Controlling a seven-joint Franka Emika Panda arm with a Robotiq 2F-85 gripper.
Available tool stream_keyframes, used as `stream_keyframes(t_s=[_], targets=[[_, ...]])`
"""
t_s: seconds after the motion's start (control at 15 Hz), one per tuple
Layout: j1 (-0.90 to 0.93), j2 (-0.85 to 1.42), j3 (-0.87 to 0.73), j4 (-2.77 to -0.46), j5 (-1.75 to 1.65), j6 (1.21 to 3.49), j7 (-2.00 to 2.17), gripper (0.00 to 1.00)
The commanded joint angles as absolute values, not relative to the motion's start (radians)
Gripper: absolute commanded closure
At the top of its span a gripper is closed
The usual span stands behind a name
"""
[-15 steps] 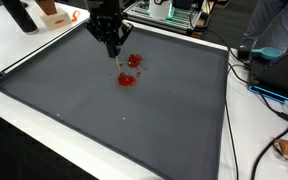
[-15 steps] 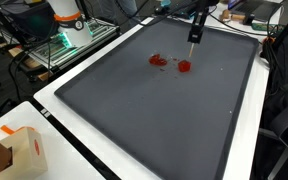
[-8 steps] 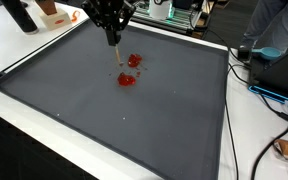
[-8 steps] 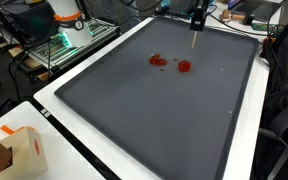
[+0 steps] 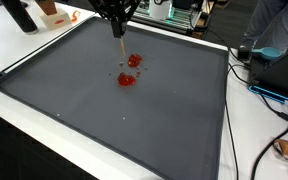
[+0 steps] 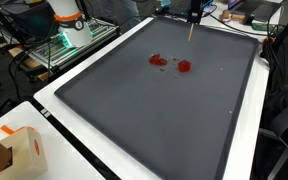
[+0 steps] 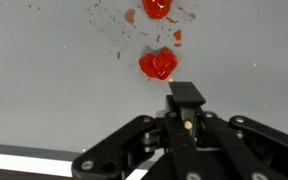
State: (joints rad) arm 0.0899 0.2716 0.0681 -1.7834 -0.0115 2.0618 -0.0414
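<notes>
Two squashed red blobs lie on the dark grey mat [image 5: 164, 120], ringed by small red splatters: one [image 5: 134, 61] farther back and one [image 5: 126, 79] closer. They also show in an exterior view [image 6: 184, 66] [image 6: 158, 60] and in the wrist view [image 7: 159, 65] [image 7: 158, 8]. My gripper [image 5: 117, 18] [image 6: 194, 16] hangs above the mat near the blobs. It is shut on a thin tan stick [image 5: 120, 30] [image 6: 191, 31] that points down. In the wrist view the gripper [image 7: 184, 102] clamps the stick.
The mat [image 6: 154, 110] has a raised black rim and sits on a white table [image 5: 24, 45]. A cardboard box [image 6: 24, 150] stands at a table corner. Cables and blue equipment [image 5: 274, 85] lie beside the mat. A person's legs are at the side.
The gripper has risen with the stick away from the red blobs. The blobs have not moved.
</notes>
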Motion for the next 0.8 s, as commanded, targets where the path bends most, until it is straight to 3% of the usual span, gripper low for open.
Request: stream_keyframes(t_s=[0.0,0.13,0.2,0.73], targets=[[0.097,0.26,0.073,-1.784,-0.017,2.015,-0.015,0.97],[0.101,0.262,0.072,-1.781,-0.028,2.008,-0.009,0.97],[0.093,0.271,0.074,-1.777,-0.015,2.032,-0.034,0.87],[0.096,0.271,0.074,-1.777,-0.018,2.03,-0.024,0.87]])
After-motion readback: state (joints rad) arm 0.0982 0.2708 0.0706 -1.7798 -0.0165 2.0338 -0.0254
